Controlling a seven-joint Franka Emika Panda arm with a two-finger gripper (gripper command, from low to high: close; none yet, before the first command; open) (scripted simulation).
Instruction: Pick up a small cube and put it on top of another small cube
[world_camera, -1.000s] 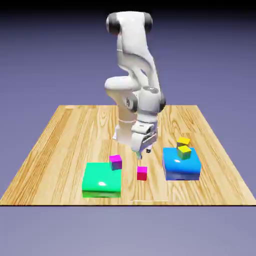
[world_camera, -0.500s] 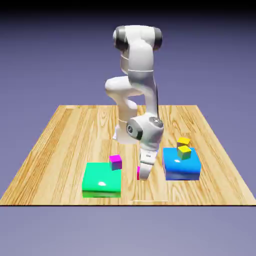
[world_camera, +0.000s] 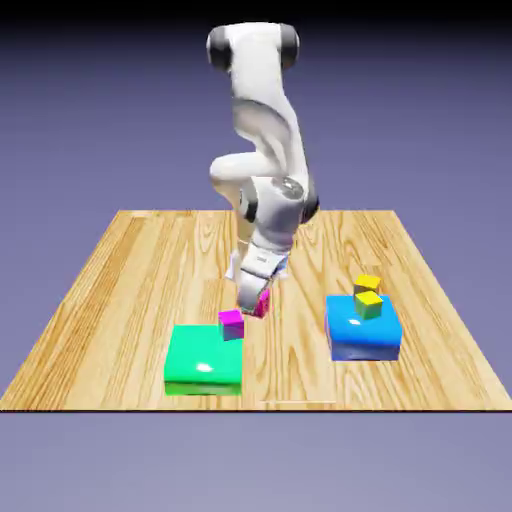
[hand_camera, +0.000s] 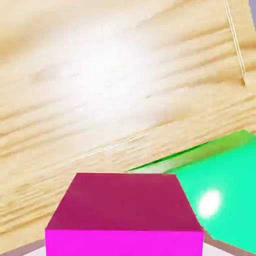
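My gripper (world_camera: 257, 302) is shut on a small crimson-pink cube (world_camera: 263, 304), lifted well above the wooden table (world_camera: 130, 270). In the hand view this cube (hand_camera: 125, 212) fills the bottom middle and hides the fingertips. A small magenta-purple cube (world_camera: 231, 324) rests on the far right corner of a large green block (world_camera: 203, 361), just left of and below the held cube in the exterior view. Part of the green block (hand_camera: 220, 195) shows at the hand view's right.
A large blue block (world_camera: 362, 330) sits at the exterior view's right with a yellow cube (world_camera: 367, 283) and an olive-yellow cube (world_camera: 369, 304) on it. Bare wood lies between the two blocks.
The gripper dropped onto the crimson-pink cube near the table's front, shut on it, then lifted it and carried it back and to the exterior view's left, close to the magenta-purple cube.
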